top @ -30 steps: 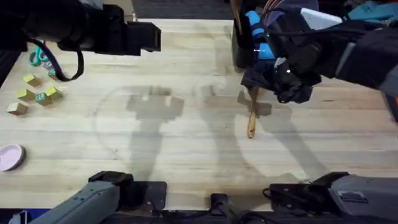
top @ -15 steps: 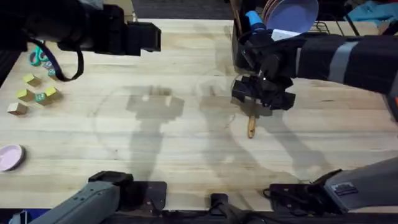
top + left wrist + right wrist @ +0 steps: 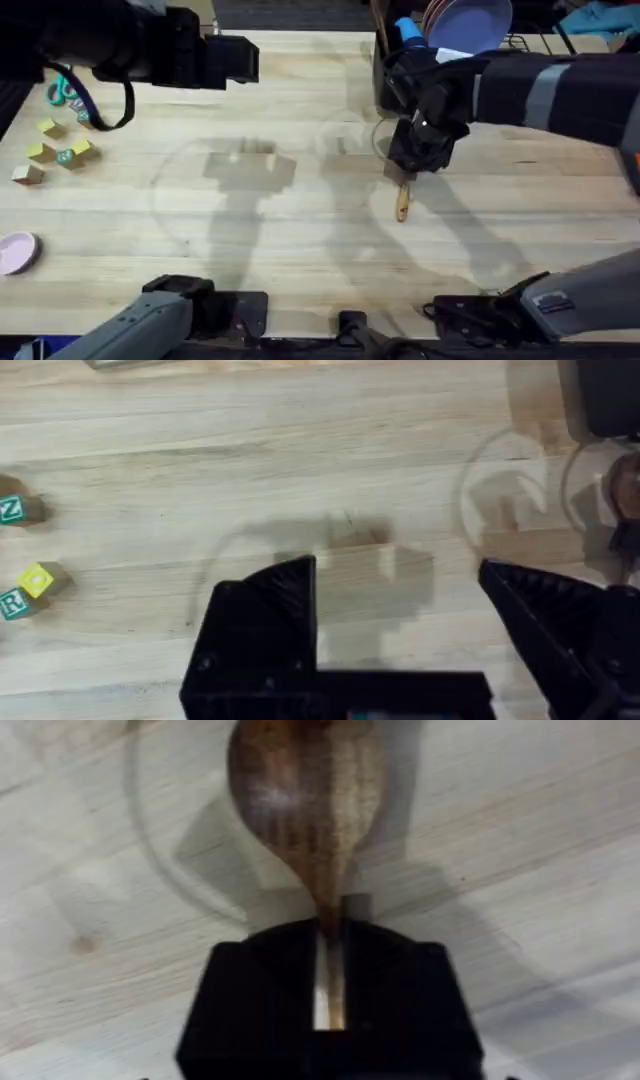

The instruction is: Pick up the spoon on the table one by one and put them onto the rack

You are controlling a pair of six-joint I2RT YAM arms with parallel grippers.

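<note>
Right tool down over the spoon on the tabletop

We see the right tool [image 3: 409, 165] low over the upper part of the wooden spoon [image 3: 403, 203], whose handle end pokes out toward us on the pale tabletop [image 3: 300, 250]; the left tool [image 3: 235, 60] sits high at the far left, large and dark; behind the right arm stands the black rack [image 3: 385, 80] with a purple plate [image 3: 470, 25]; wooden blocks [image 3: 55, 150] and a pink dish [image 3: 15, 252] lie at the left edge.

Looks like a robotics lab bench: pale-wood worktop [image 3: 300, 250], two arm bases bolted at its near edge, staged props — letter blocks [image 3: 55, 150], pink dish [image 3: 15, 252], plates in a wire rack [image 3: 500, 42].
</note>
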